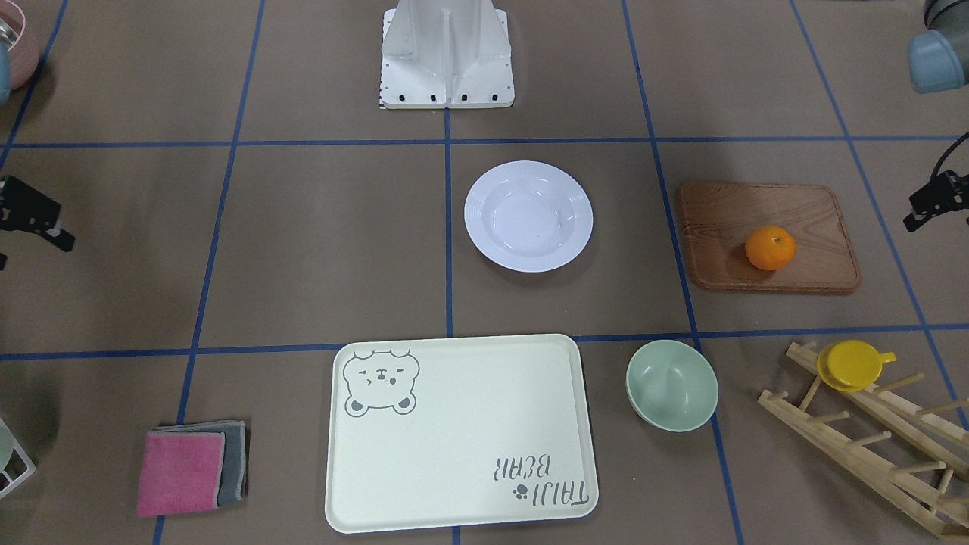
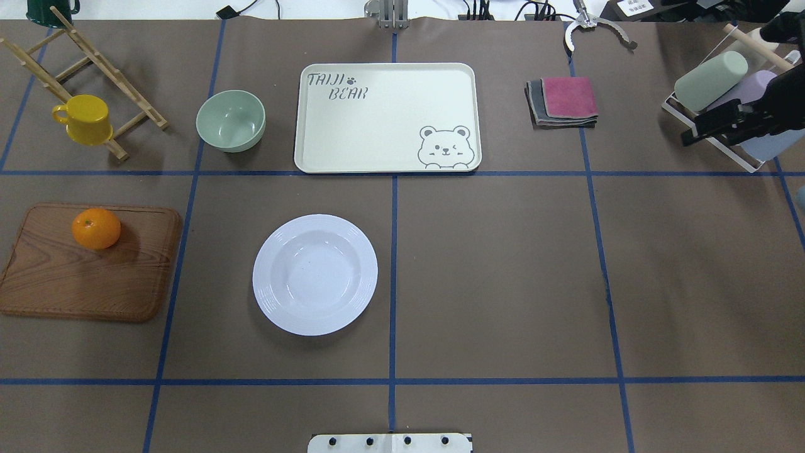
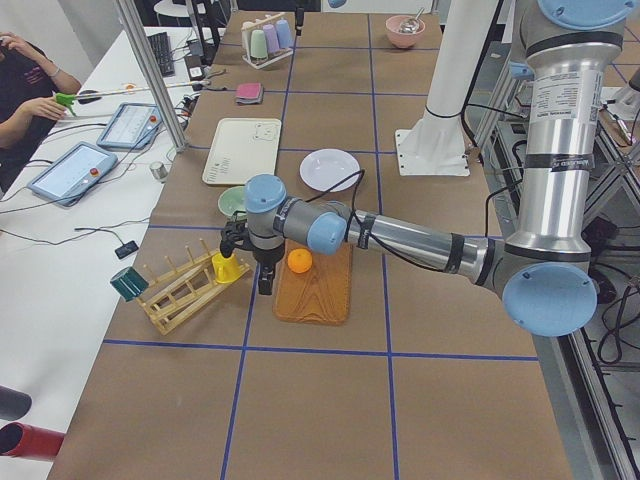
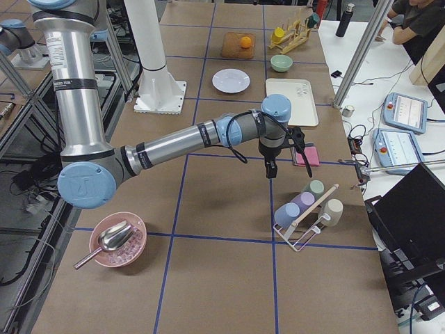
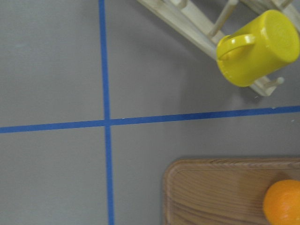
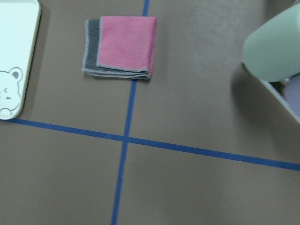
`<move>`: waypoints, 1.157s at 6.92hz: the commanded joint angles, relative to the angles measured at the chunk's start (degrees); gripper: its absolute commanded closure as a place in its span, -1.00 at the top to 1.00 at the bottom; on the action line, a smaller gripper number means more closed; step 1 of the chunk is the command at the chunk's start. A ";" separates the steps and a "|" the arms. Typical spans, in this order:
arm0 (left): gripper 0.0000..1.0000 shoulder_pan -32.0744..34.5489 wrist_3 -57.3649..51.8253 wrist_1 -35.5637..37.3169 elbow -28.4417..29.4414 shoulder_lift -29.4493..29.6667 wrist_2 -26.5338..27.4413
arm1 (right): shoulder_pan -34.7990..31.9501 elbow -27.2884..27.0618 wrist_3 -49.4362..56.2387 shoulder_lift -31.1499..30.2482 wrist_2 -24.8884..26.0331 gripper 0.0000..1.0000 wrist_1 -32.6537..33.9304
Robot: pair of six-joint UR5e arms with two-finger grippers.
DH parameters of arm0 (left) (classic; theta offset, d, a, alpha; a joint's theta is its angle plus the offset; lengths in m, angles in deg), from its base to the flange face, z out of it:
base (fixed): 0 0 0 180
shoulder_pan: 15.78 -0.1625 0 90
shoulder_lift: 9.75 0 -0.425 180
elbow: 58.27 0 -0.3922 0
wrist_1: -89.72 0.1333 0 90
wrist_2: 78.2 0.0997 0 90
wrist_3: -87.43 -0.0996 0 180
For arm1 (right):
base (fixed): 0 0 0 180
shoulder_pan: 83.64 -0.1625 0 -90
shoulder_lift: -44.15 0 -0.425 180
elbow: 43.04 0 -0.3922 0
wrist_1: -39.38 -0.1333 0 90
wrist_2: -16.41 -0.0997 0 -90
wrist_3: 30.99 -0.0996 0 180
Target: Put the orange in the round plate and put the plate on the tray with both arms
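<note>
The orange (image 1: 770, 247) (image 2: 96, 228) rests on a brown wooden board (image 2: 75, 277). The white round plate (image 1: 528, 219) (image 2: 314, 274) lies empty near the table's middle. The cream tray (image 1: 462, 431) (image 2: 383, 119) with the bear drawing is empty on the far side. My left gripper (image 1: 927, 208) (image 3: 265, 285) hangs above the table just outside the board, apart from the orange (image 5: 282, 206). My right gripper (image 1: 38, 219) (image 2: 710, 129) hovers at the other end, close to a cup rack. Both grippers are open.
A pale-green bowl (image 2: 230, 119) sits left of the tray. A yellow cup (image 2: 83, 118) hangs on a wooden peg rack (image 1: 870, 439). Folded pink and grey cloths (image 2: 563, 100) lie right of the tray. A white wire rack of cups (image 2: 723, 94) stands far right.
</note>
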 commanded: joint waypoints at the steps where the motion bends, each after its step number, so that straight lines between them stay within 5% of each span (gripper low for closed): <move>1: 0.98 -7.66 15.37 -9.16 0.04 -0.40 0.71 | 7.21 0.48 -21.00 2.33 -1.26 1.00 -11.85; 4: 0.97 -14.09 21.57 -11.11 0.29 0.22 5.72 | 18.03 2.41 -45.47 8.76 0.73 1.00 -29.74; 6: 0.97 -16.12 23.24 -11.55 0.82 0.31 5.81 | 24.70 8.80 -61.54 10.24 12.54 1.00 -49.24; 8: 0.96 -16.30 23.33 -15.74 4.84 0.48 5.90 | 29.55 9.71 -63.47 11.22 19.10 1.00 -52.49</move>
